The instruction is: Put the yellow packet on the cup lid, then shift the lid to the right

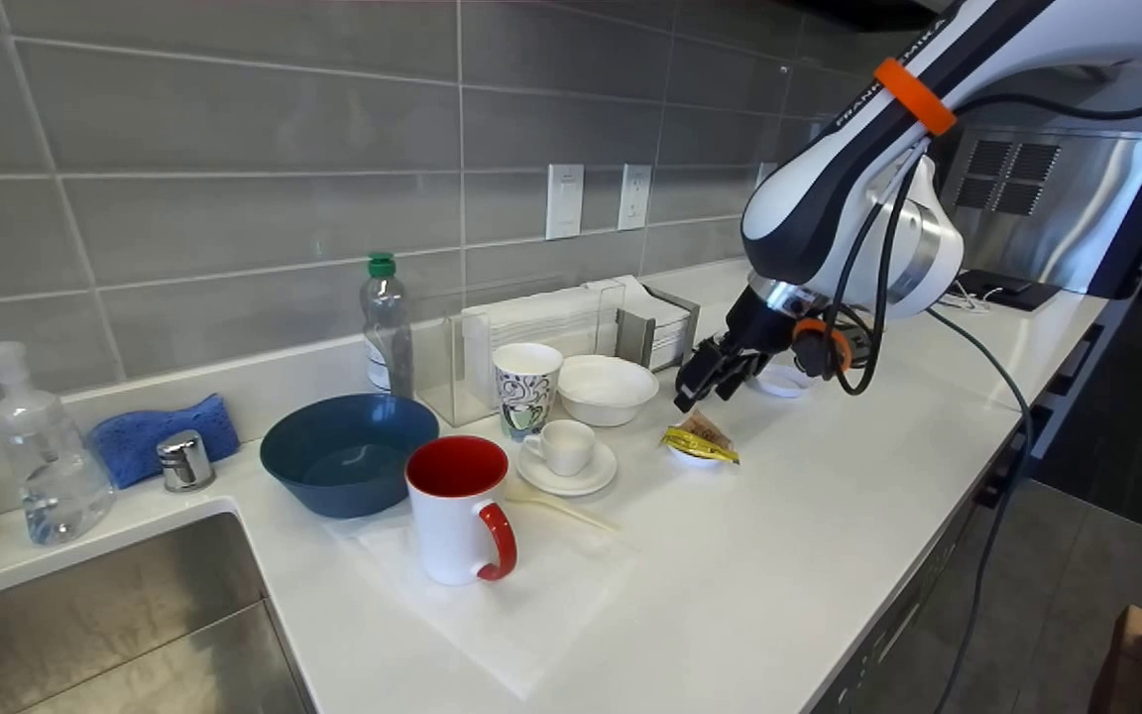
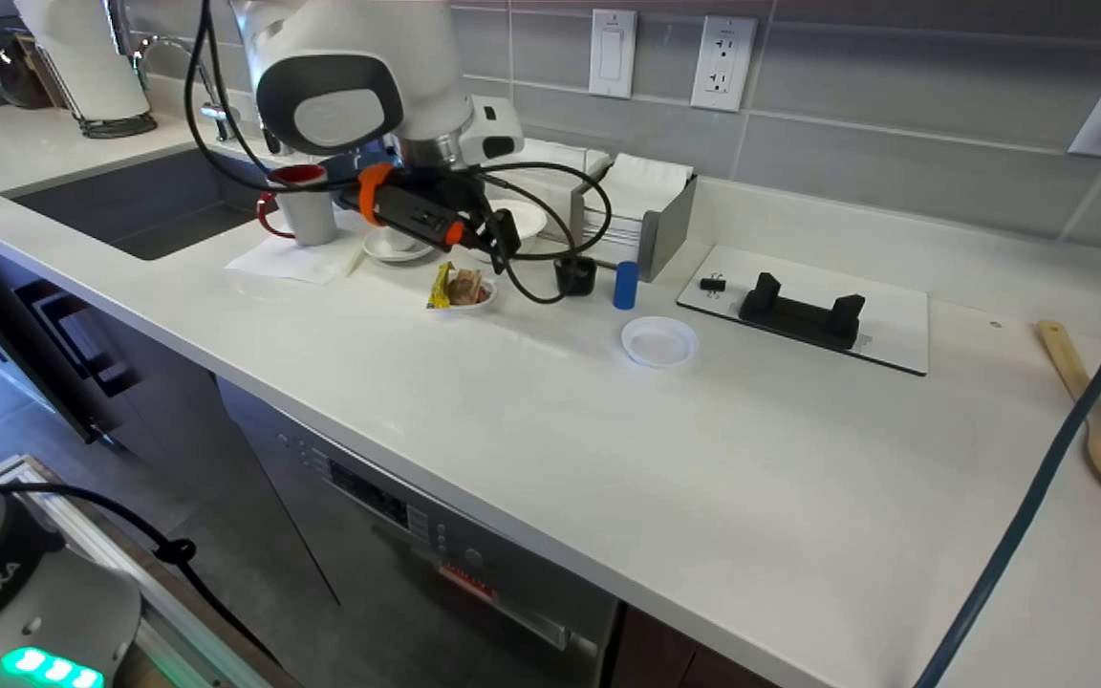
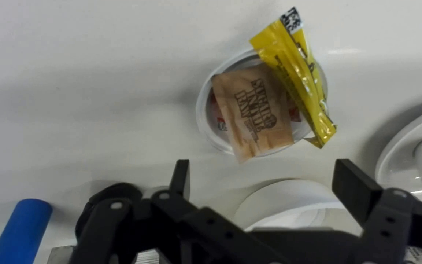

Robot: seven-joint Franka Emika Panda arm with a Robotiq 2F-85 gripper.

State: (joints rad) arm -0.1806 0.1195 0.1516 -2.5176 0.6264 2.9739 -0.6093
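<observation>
The yellow packet (image 3: 295, 79) lies across one side of the cup lid (image 3: 202, 110), its ends sticking out past the rim. A brown sugar packet (image 3: 255, 110) lies beside it over the lid's middle. In both exterior views the yellow packet (image 1: 702, 444) (image 2: 439, 287) and the lid (image 1: 692, 460) (image 2: 486, 300) show on the counter. My gripper (image 3: 264, 174) is open and empty, its two fingers wide apart. In the exterior views it (image 1: 705, 399) (image 2: 503, 247) is above the counter, close to the lid and not touching the packets.
A white bowl (image 1: 609, 390) stands behind the lid, and a small cup on a saucer (image 1: 576, 486) beside it. A red-and-white mug (image 1: 452, 526), paper cup (image 1: 526, 392) and blue bowl (image 1: 348, 456) are nearby. A blue cylinder (image 2: 625, 285), black object (image 2: 575, 275) and pale round dish (image 2: 659, 342) are opposite.
</observation>
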